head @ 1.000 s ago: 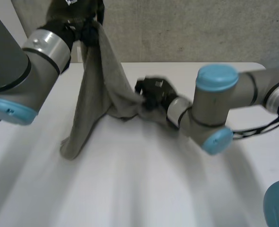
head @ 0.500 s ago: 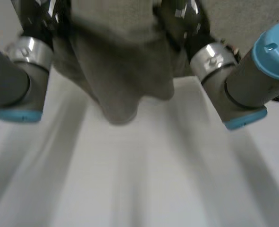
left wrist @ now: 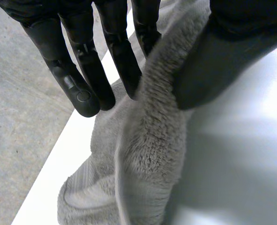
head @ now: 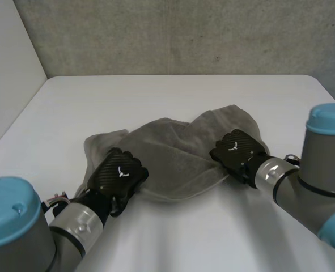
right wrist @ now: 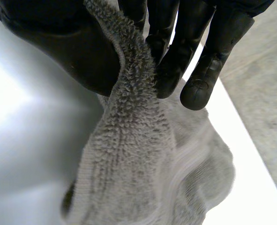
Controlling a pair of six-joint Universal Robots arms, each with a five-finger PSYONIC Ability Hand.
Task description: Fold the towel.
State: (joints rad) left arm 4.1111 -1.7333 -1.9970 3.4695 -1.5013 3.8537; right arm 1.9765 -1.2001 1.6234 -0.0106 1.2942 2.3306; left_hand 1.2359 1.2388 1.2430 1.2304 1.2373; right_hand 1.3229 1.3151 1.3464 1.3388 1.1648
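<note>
Towel (head: 178, 150) hung up in the air a moment ago. Now it lies bunched on the bench (head: 173, 238), mid-frame. Left hand (head: 117, 174) pinches its lower left edge, and right hand (head: 238, 150) pinches its right edge. Folding can start.

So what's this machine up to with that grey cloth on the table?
A two-armed robot is working on folding a grey terry towel, which lies rumpled on the white table. Its black left hand pinches one end of the towel's near edge between thumb and fingers, and its black right hand pinches the other end the same way. There is no neat fold yet: the cloth is bunched and wrinkled between the two hands.
</note>
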